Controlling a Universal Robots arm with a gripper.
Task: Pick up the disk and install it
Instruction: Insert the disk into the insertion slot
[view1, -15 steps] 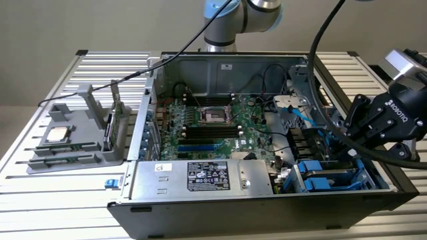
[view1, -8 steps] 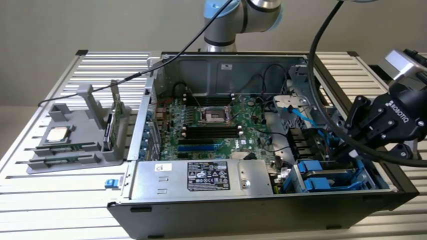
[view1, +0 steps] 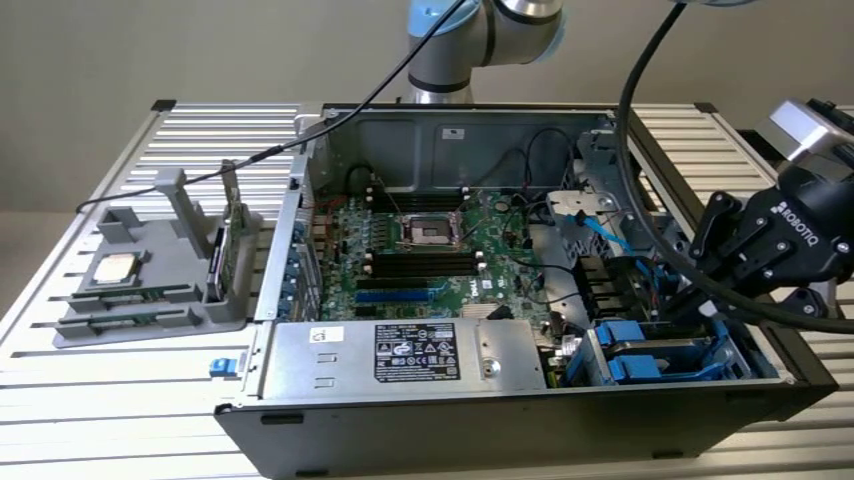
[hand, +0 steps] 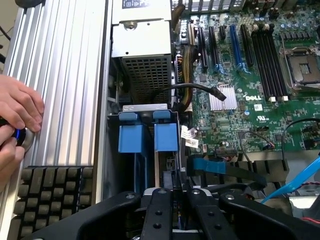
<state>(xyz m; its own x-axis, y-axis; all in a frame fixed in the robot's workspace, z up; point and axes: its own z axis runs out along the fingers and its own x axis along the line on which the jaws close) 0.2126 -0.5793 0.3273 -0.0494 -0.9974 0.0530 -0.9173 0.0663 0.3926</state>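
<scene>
Disk (hand: 166, 172): I see its thin edge, mostly hidden in the blue bay (hand: 131, 137).
Gripper (hand: 174, 196): nearly closed, pinching that edge.
Hand (hand: 17, 107): cut off at the frame edge.

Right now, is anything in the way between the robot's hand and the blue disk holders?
Nothing visible is. The hand sits right over the blue disk holders in the drive bay, with nothing crossing between them. A blue cable lies off to one side, not across them.
</scene>
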